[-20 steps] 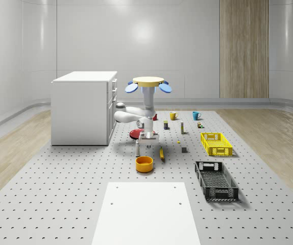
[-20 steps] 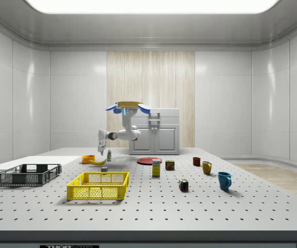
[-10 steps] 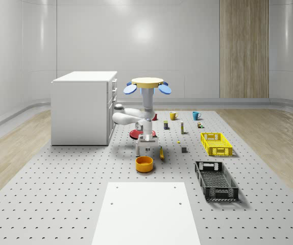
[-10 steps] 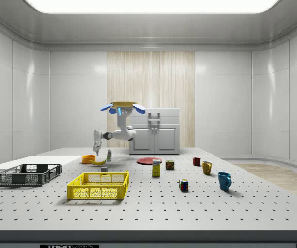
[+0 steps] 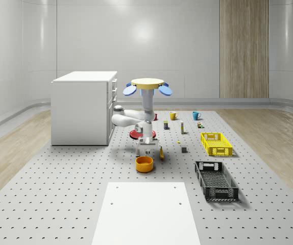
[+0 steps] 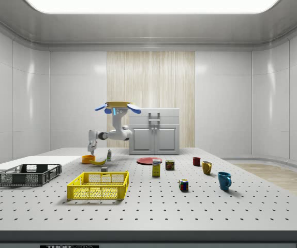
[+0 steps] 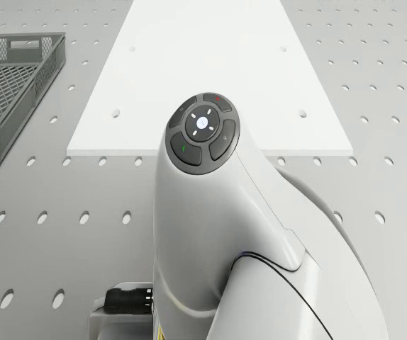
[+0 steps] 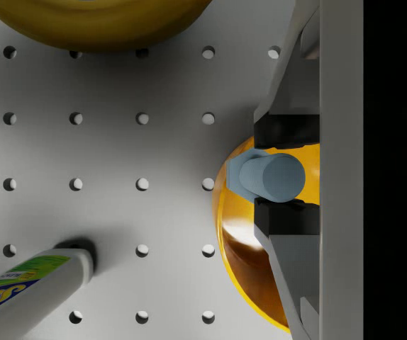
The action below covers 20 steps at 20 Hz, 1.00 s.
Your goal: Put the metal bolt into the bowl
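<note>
In the wrist view my gripper point(image 8: 286, 177) is shut on the blue-grey metal bolt point(image 8: 266, 176), which hangs over the rim of the orange bowl point(image 8: 240, 241). The dark finger pads point(image 8: 280, 130) press on the bolt from both sides. In the whole-scene view the drone point(image 5: 147, 84) hovers above the perforated table, and its arm reaches down so that the gripper point(image 5: 146, 149) is just above the bowl point(image 5: 144, 164). From the side, the gripper point(image 6: 91, 150) is over the bowl point(image 6: 88, 159).
A banana point(image 5: 161, 152) and a small upright bottle point(image 6: 108, 155) lie close beside the bowl. A white panel point(image 5: 146, 212) and a black crate point(image 5: 216, 179) are nearer the front, a yellow crate point(image 5: 216, 143) is at the right, and a white cabinet point(image 5: 82, 107) is at the left.
The drone and arm have shifted toward the side view's left, carrying the gripper from beside the bottle to above the bowl. The bolt stays held.
</note>
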Tool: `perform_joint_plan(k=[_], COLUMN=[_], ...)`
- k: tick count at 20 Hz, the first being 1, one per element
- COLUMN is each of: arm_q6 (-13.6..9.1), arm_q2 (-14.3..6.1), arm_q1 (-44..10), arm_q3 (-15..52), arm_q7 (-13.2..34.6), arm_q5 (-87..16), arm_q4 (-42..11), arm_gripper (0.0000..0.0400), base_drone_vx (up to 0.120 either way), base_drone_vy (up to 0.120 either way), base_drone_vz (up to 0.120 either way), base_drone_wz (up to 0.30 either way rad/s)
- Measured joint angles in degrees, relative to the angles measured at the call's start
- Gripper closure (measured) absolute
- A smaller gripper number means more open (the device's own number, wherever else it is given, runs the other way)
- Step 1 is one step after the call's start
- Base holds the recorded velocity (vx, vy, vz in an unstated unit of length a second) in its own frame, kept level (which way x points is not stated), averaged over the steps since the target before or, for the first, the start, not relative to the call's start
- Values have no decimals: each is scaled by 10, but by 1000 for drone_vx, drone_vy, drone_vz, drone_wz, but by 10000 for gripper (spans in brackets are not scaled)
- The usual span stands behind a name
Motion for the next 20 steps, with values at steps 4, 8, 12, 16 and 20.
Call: perform_joint_plan(k=[4, 8, 12, 16, 20], arm_q6=[1, 1, 1, 4, 13], arm_q2=[-1, -1, -2, -2, -4], arm_q1=[0, 0, 0, -1, -3], arm_q3=[0, 0, 0, -9, -40], arm_q7=[0, 0, 0, 0, 1], arm_q5=[0, 0, 1, -8, -38], arm_q4=[0, 0, 0, 0, 2], arm_gripper=[300, 300, 300, 300, 300], base_drone_vx=[120, 40, 70, 0, 0], base_drone_vy=[-60, -40, -50, 0, 0], base_drone_vz=[0, 0, 0, 0, 0], base_drone_wz=[0, 0, 0, 0, 0])
